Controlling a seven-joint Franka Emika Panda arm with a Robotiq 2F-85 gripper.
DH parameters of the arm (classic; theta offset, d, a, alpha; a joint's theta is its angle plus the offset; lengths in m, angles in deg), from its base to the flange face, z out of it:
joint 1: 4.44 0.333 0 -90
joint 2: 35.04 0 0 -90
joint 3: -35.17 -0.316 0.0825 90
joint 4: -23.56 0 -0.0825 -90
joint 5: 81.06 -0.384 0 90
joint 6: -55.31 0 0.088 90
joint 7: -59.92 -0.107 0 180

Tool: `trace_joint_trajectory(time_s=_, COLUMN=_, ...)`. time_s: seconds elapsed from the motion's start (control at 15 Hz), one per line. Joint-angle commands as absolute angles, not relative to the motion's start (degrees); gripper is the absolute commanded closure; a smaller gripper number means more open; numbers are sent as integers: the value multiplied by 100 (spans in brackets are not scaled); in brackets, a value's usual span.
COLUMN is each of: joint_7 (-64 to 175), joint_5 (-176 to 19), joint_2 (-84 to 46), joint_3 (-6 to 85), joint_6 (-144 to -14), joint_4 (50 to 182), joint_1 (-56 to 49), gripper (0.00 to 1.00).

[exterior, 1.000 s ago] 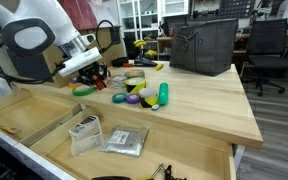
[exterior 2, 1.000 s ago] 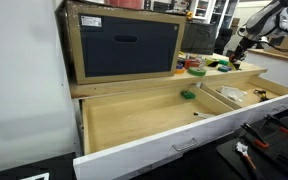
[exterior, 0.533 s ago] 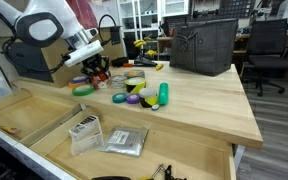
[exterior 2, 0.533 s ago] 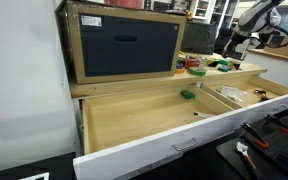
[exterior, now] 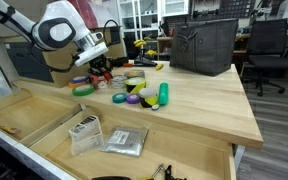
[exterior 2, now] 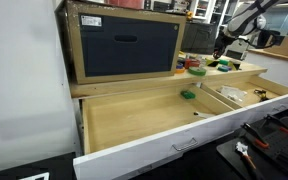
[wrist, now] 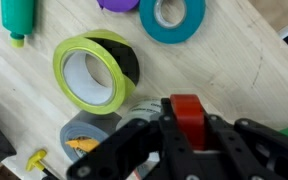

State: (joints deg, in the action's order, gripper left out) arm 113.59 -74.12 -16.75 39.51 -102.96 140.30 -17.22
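Your tool (wrist: 189, 130) is clenched on a small red object (wrist: 188, 114), its fingers pressing from either side. It hangs just above the bench (exterior: 204, 100), over a grey roll (wrist: 84, 138) and beside the yellow-and-black striped roll (wrist: 94, 68), with a teal roll (wrist: 174, 15) farther off. What it is exactly is hard to tell; only a narrow red face shows between the fingers, and it may be a small tape roll seen edge-on. Judge it light and fairly stiff, so it should not sag or crush under a moderate squeeze. Its smooth sides could slide if the grip is loose. The present hold looks sound to me: across the thin width, near the middle, both fingers flat on opposite faces. Keep it centred, since a hold near one edge would likely let it pivot.
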Motion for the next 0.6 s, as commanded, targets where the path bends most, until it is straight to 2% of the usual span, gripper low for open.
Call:
trace_joint_trajectory(time_s=0.0, joint_7=10953, joint_5=-6989, joint_2=-1242, joint_3=4098, joint_6=-9975, joint_4=13414, joint_1=-1582, gripper=94)
trace_joint_trajectory(time_s=0.27, joint_7=10641, joint_5=-6565, joint_2=-935, joint_3=4178, joint_6=-9868, joint_4=13096, joint_1=-1489, gripper=94)
trace_joint_trajectory(time_s=0.33, joint_7=10510, joint_5=-6421, joint_2=-879, joint_3=4239, joint_6=-9855, joint_4=13033, joint_1=-1439, gripper=68)
trace_joint_trajectory(time_s=0.4, joint_7=10384, joint_5=-6287, joint_2=-840, joint_3=4299, joint_6=-9891, joint_4=12999, joint_1=-1399, gripper=52)
trace_joint_trajectory(time_s=0.53, joint_7=10196, joint_5=-6100, joint_2=-790, joint_3=4360, joint_6=-9915, joint_4=12945, joint_1=-1372, gripper=38)
